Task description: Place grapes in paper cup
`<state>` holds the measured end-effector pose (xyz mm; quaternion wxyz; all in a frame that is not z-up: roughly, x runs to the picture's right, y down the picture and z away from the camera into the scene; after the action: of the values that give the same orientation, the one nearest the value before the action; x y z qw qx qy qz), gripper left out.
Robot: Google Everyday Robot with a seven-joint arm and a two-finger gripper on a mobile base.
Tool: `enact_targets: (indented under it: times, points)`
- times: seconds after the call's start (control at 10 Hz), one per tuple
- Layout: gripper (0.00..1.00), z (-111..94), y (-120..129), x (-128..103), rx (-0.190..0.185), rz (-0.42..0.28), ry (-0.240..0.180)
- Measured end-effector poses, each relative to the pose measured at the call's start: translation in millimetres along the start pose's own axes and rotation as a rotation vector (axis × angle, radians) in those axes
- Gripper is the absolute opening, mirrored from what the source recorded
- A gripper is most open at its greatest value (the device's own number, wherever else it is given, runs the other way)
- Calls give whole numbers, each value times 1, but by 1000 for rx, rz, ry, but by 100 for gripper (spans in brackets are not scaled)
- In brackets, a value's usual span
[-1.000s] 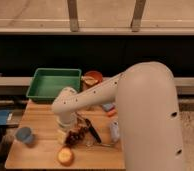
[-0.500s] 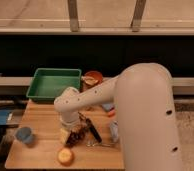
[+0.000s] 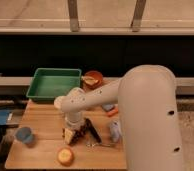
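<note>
At the far left a small blue cup [image 3: 24,135] stands near the edge of the pale wooden table [image 3: 40,120], whose front edge shows just above the bottom of the frame. Behind it sits a green rectangular plastic tray [image 3: 54,73] with raised walls. Near the front lies a round orange-yellow fruit [image 3: 65,156]; neither it nor the blue cup has moved since the earlier frames. Just above the fruit the gripper [image 3: 76,131] hangs low over the table below the smooth white wrist, which has shifted slightly right; whether it is open or closed I cannot tell, as the wrist covers it. The cream paper cup [image 3: 68,135] shows only in part at the left of the wrist, mostly hidden. The dark reddish-purple grapes [image 3: 83,129] sit nearer the front, right at the gripper, hard to separate from the dark parts around them. Farther back is a round orange bowl [image 3: 93,78]. Right of the grapes lies a pale blue-grey crumpled object [image 3: 114,130], blurred. The bulky white arm [image 3: 145,115] hides the table's right side.
</note>
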<state>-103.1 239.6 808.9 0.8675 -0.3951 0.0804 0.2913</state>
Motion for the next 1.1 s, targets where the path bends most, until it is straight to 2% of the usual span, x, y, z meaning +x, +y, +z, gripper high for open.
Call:
enact_targets:
  times: [0.2,0.6,0.9,1.1]
  points:
    - [37,-1,-1,0,3,-1,-1]
    - [2,-3,-1,2,1,1,-3]
    - [0,-34,-7,4,-13,17,-62]
    - [0,-75,-9,3,-8,19,-116]
